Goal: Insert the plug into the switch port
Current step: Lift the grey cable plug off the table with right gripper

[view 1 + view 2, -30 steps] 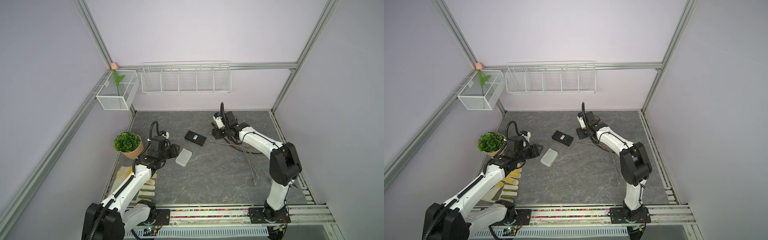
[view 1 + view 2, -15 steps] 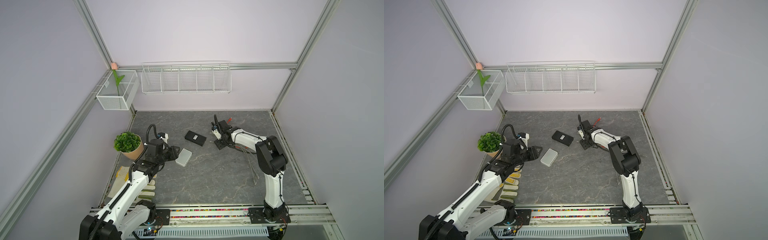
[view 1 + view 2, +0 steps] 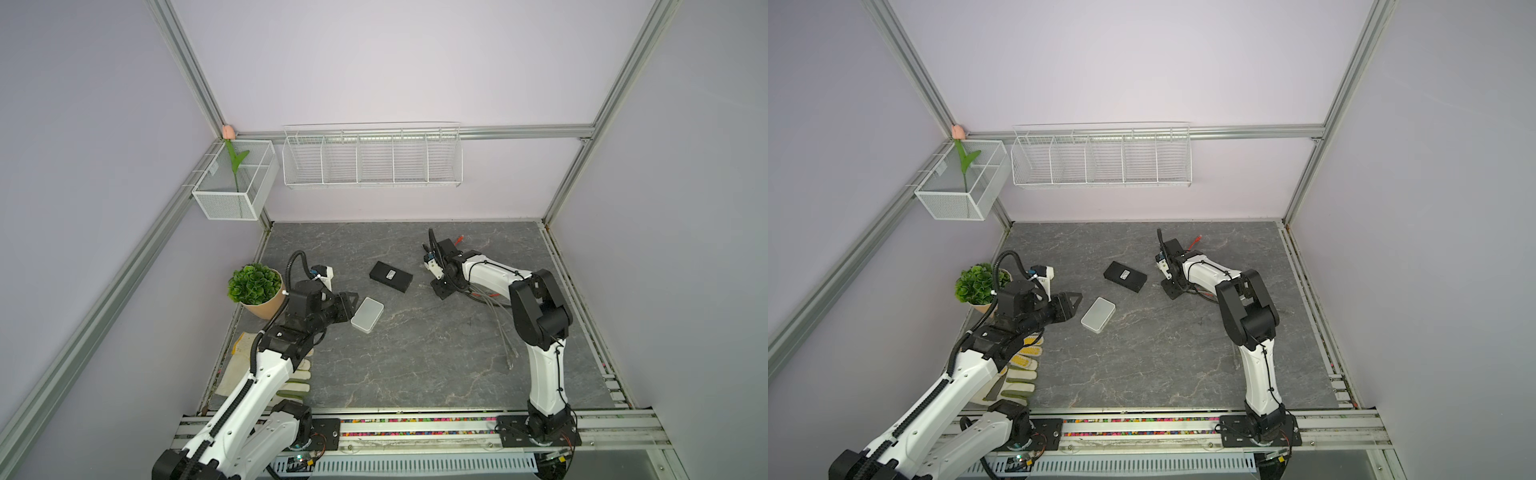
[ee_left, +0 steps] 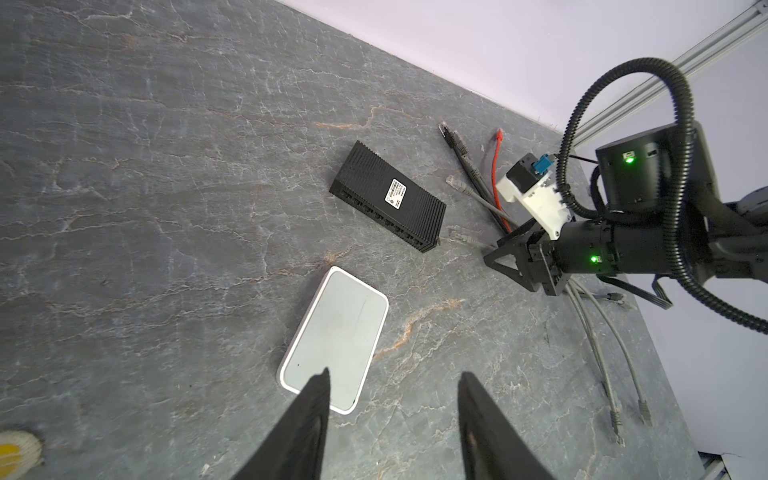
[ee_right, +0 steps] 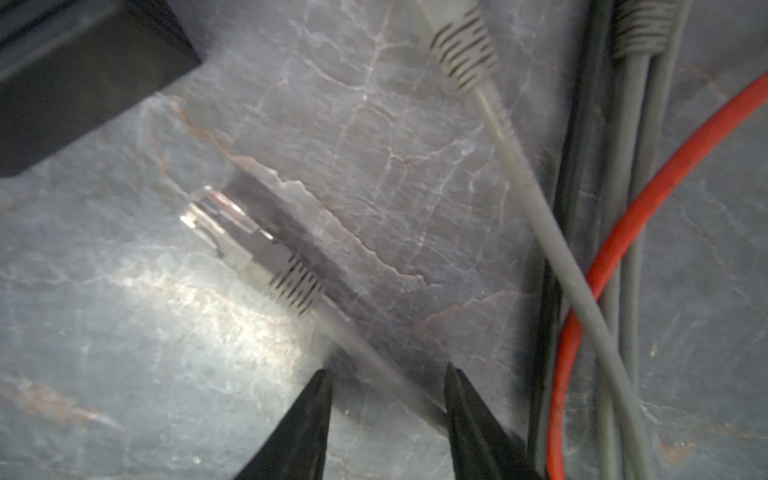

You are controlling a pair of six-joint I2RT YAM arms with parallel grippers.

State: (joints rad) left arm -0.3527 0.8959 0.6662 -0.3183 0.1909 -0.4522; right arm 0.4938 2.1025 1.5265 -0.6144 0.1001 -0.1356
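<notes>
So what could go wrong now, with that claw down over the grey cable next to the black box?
The right gripper straddles the grey cable behind its plug, not the plug itself, so the plug may droop or twist when lifted. The red cable and a second grey cable cross close by and could get dragged along. Nothing holds the black switch; pushing might slide it.

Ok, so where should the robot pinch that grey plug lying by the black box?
Probably the ribbed boot of the grey plug, just behind its clear tip. Come straight down from above, one finger on each long side: it lies flat on the table, tip toward the black switch. The right gripper straddles only the thin cable, which would likely flop.
</notes>
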